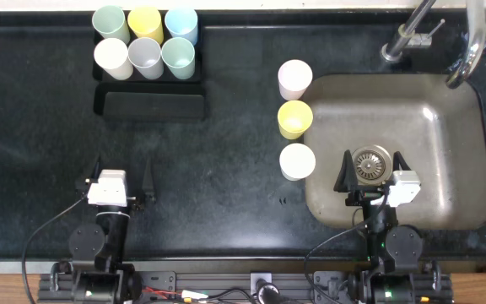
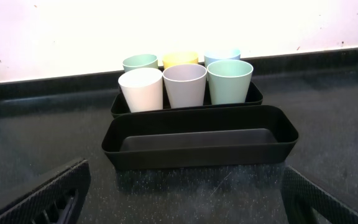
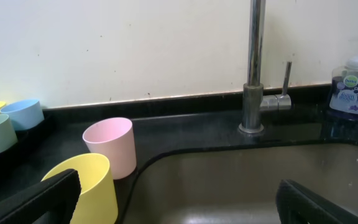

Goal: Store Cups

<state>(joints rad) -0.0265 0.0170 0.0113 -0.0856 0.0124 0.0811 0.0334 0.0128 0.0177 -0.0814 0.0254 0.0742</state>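
left gripper [image 1: 121,171], right gripper [image 1: 371,167] spread wide

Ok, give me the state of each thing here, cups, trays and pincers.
Six cups, upright in the back tray.
Front tray, empty.
Pink cup, upright on the counter.
Yellow cup, upright on the counter.
White cup, upright on the counter.
Left pincer, open.
Right pincer, open.

Label with a green badge on the purple soap bottle [image 3: 355,87], wording too small to read
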